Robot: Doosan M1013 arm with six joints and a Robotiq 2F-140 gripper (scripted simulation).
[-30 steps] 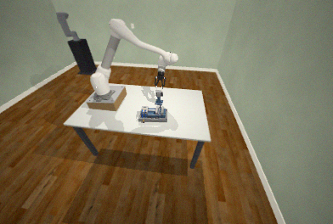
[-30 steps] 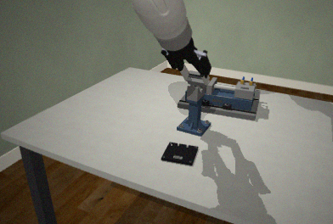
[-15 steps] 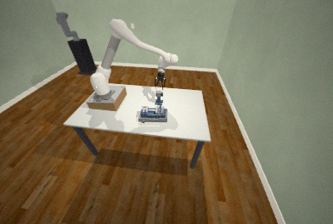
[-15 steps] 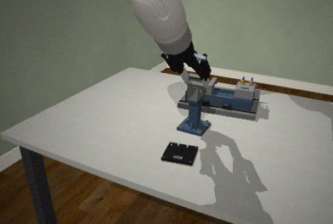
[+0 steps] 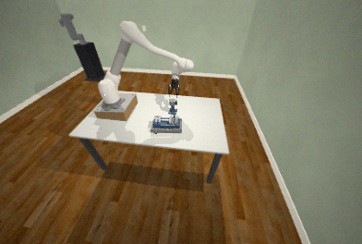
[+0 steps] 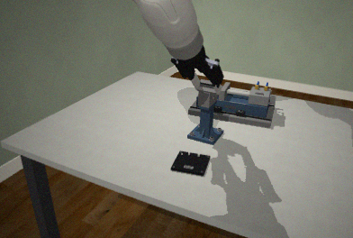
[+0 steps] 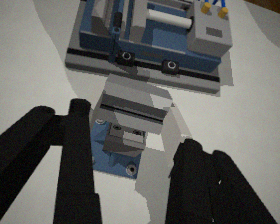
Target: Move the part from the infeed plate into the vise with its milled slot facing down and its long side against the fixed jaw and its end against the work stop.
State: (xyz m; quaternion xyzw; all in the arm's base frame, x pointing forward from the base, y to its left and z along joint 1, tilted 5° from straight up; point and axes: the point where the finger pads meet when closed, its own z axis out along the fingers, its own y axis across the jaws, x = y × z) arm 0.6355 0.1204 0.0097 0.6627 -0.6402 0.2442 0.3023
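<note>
The gripper (image 7: pixel 136 165) has its fingers clamped on the part (image 7: pixel 133 107), mid-frame in the wrist view; the block's long axis runs crosswise between them, directly above the V-block (image 6: pixel 206 126); the vise (image 7: pixel 156 40) lies beyond, at upper centre.

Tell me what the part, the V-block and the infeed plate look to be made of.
Part, shut in the tool: plain grey with flat faces and sharp edges, likely bare machined metal, matte. V-block: blue post and bolted foot, probably painted metal, with a grey rest on top. Infeed plate: flat, black, dull; it could be anodised metal or plastic, the look leaves that open.
</note>
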